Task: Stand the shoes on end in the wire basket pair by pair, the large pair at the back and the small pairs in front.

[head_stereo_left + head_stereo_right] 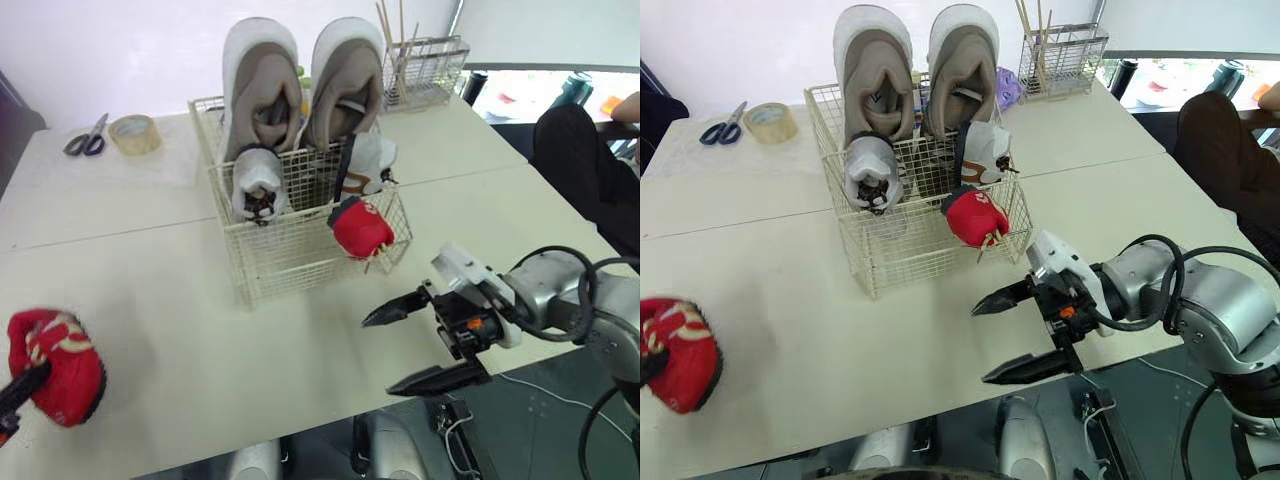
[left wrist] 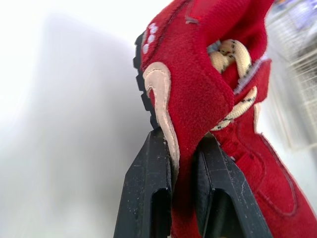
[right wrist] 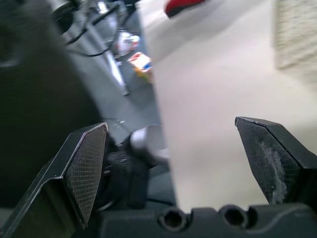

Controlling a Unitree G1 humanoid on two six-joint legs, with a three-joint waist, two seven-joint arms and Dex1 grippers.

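Cut off at the bench's (image 1: 200, 300) near left edge, the left pincer (image 2: 182, 139) clamps one fleecy red shoe (image 1: 55, 365) by its collar, while the wire basket's (image 1: 290, 260) mesh half hides two small white shoes (image 1: 258, 180) and a second red shoe (image 1: 360, 228) at its front right corner, two large grey shoes (image 1: 262, 85) standing on end behind; the right pincer (image 1: 378, 356) gapes empty.

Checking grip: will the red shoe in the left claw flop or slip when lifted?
Probably soft: the red shoe looks fleecy, pinched by one edge in the left claw, so it may sag. Small, so likely light. Fuzzy cloth should resist slipping.
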